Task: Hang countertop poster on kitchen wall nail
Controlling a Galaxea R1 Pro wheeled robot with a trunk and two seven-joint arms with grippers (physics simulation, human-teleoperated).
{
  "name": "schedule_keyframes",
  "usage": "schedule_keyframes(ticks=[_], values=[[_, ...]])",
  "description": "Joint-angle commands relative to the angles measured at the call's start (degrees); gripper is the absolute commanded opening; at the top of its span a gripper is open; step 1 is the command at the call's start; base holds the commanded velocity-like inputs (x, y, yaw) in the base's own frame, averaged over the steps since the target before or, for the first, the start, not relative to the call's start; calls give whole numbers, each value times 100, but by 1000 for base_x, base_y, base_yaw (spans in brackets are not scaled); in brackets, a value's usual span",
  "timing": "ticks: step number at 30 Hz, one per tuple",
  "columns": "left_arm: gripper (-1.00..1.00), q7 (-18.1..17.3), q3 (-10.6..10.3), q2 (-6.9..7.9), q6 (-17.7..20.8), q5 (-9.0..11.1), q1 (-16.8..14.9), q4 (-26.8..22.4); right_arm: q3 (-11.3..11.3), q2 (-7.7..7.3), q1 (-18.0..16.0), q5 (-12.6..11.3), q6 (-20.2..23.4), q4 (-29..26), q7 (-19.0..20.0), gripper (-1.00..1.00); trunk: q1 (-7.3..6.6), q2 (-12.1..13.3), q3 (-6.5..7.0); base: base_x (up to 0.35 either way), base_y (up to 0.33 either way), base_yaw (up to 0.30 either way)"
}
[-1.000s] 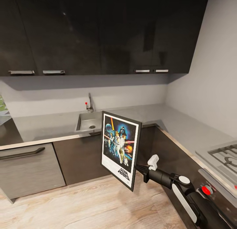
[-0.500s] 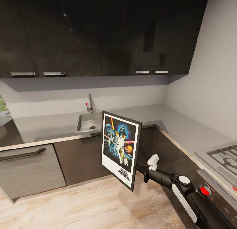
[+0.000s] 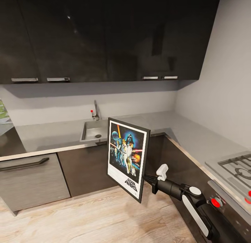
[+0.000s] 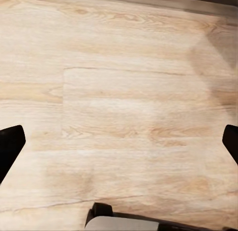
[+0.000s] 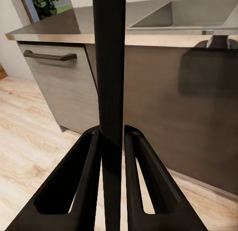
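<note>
Black and thin, the frame of the poster [image 3: 127,158] stands upright in front of us, lifted clear of the desk [image 3: 52,135] and hanging over the wooden floor [image 3: 87,215], about the middle of the head view. We hold it with our right gripper [image 3: 146,177], which comes from 4 o'clock and meets the poster at its lower right edge. In the right wrist view the two fingers [image 5: 82,181] press on both sides of the dark edge of the poster [image 5: 110,67], so this gripper is closed firmly on it. Our left gripper [image 4: 119,141] looks down at the bare floor [image 4: 124,92], its fingertips far apart at the two borders of that view, holding nothing.

We judge that the pick-up is finished and the carrying step is in hand. The sink [image 3: 93,131] lies behind the poster at about 11 o'clock from it, and the pale wall [image 3: 223,89] rises at 2 o'clock. We cannot find any nail on the walls here; it may be too small to see. The next move probably calls for turning to search the wall, keeping the poster vertical and away from the cabinets [image 3: 83,166].
</note>
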Motion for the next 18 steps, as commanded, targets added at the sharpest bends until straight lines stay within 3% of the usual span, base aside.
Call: schedule_keyframes(ticks=[1, 18], values=[[100, -28, 14, -2, -3, 16, 0, 7, 8, -4, -6, -75, 62, -2, 17, -100, -20, 33, 9, 0, 0, 0], [100, -28, 19, -3, -5, 15, 0, 24, 8, -4, -6, -77, 62, -2, 17, -100, -393, 714, 314, 0, 0, 0]])
